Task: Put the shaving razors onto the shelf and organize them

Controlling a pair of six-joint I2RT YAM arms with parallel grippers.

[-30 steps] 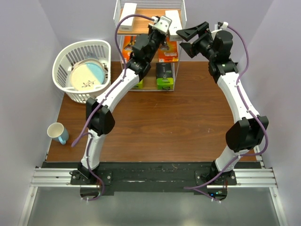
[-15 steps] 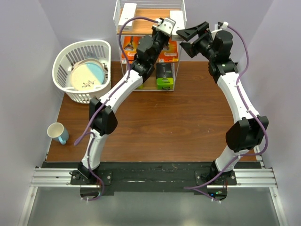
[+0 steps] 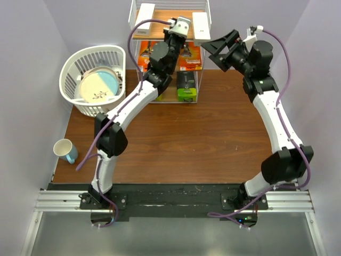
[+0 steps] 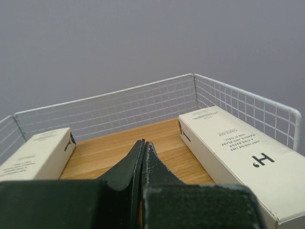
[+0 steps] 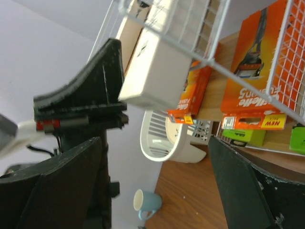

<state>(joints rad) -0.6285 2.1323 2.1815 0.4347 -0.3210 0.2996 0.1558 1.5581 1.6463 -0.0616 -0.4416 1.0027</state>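
The shelf [image 3: 132,40] stands at the table's far edge. Two long white razor boxes lie on its top board, one left [image 3: 145,13] [image 4: 35,153] and one right [image 3: 201,26] [image 4: 233,162], the right one marked H'. Two orange boxes [image 3: 191,58] [image 3: 145,57] sit on the middle tier. A black-and-green pack [image 3: 186,85] sits on the bottom tier; the other [image 3: 157,95] is partly hidden by my left arm. My left gripper [image 3: 180,33] [image 4: 144,143] is shut and empty, over the top board between the white boxes. My right gripper [image 3: 209,47] [image 5: 155,143] is open and empty, just right of the shelf.
A white slatted basket [image 3: 72,69] holding plates stands left of the shelf and also shows in the right wrist view [image 5: 159,138]. A blue mug [image 3: 65,150] sits near the left table edge. Purple walls close in on three sides.
My left gripper has shifted slightly left and up at the top tier. My right arm has drawn back to the right, uncovering the right white box.
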